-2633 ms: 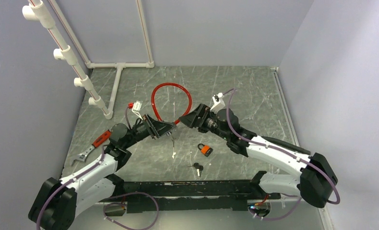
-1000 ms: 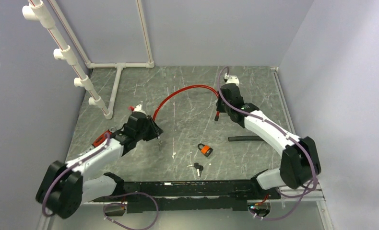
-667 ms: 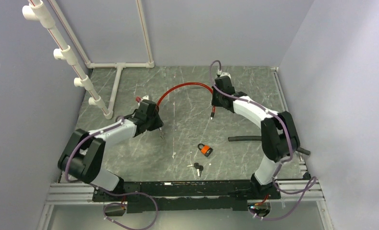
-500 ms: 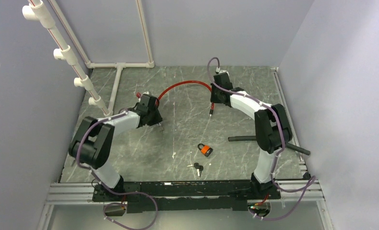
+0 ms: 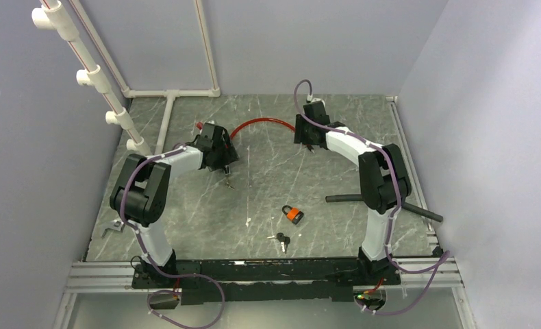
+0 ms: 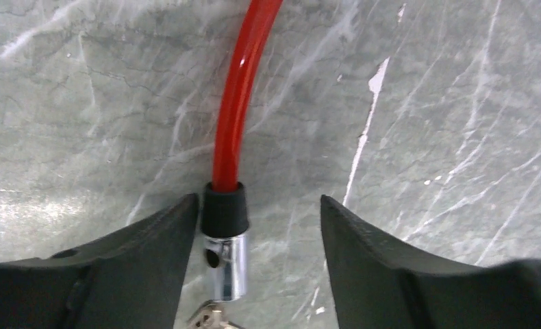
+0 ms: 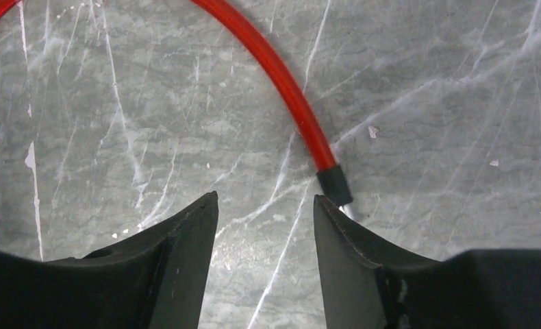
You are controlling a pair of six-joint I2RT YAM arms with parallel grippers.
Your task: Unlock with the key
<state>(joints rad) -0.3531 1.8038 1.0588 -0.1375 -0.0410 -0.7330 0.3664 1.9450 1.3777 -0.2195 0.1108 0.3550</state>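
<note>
Stretching across the grey marbled table (image 5: 268,199) between lilac walls (image 5: 309,41): red cable (image 5: 261,123); left claw (image 6: 257,205) and right claw (image 7: 264,199) gape apart.

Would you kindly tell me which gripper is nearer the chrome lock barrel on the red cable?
Left. The chrome lock barrel lies between the open fingers of the left gripper; the right gripper hovers over the red cable, at its other end.
</note>
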